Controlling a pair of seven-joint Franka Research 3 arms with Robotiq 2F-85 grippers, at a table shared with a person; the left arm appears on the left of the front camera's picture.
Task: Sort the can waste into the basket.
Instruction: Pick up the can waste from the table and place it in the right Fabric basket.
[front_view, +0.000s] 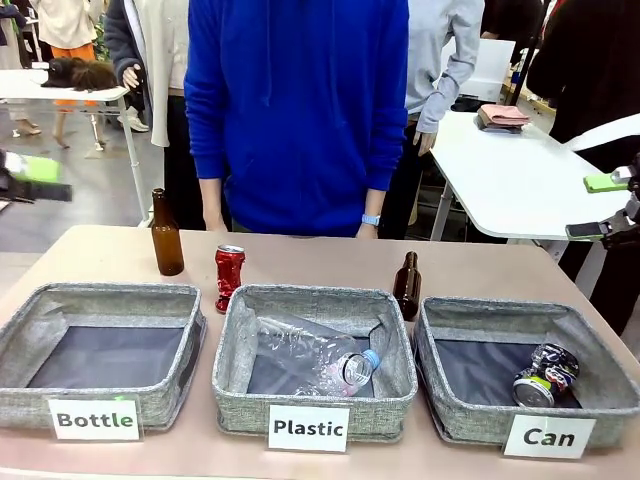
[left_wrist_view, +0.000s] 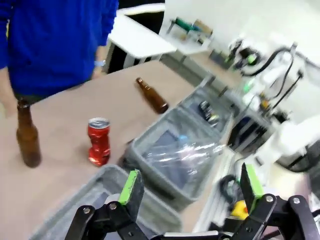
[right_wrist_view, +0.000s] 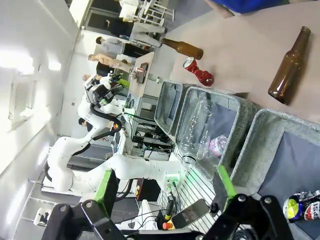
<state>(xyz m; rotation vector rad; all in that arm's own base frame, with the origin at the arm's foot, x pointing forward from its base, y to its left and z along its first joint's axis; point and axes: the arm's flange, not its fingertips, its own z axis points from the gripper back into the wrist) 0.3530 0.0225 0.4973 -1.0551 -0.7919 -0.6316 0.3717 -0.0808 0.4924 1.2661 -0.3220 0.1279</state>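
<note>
Half the sorting looks done: the dark printed can (front_view: 545, 375) lies on its side inside the Can basket (front_view: 465, 422), at the near right of the table, while the red can (front_view: 229, 277) stands upright on the bare tabletop, just beyond the gap between the Bottle basket (front_view: 100, 400) and the Plastic basket (front_view: 240, 405), well apart from where it belongs. What is left, by my reckoning, is to put the two brown bottles in the Bottle basket, and to pick up that red can and carry it across to the right-hand basket. Neither arm is engaged with it: the left gripper (front_view: 45, 178) hangs at the far left edge and the right gripper (front_view: 595, 207) at the far right edge, both raised clear of the table with jaws spread wide and nothing between them. The front view alone gives the three labels and the left-to-right order of the baskets. The left wrist view looks down on the red can's silver top and shows it dented. The right wrist view looks into the Can basket's corner, where the dark can rests against the wall
</note>
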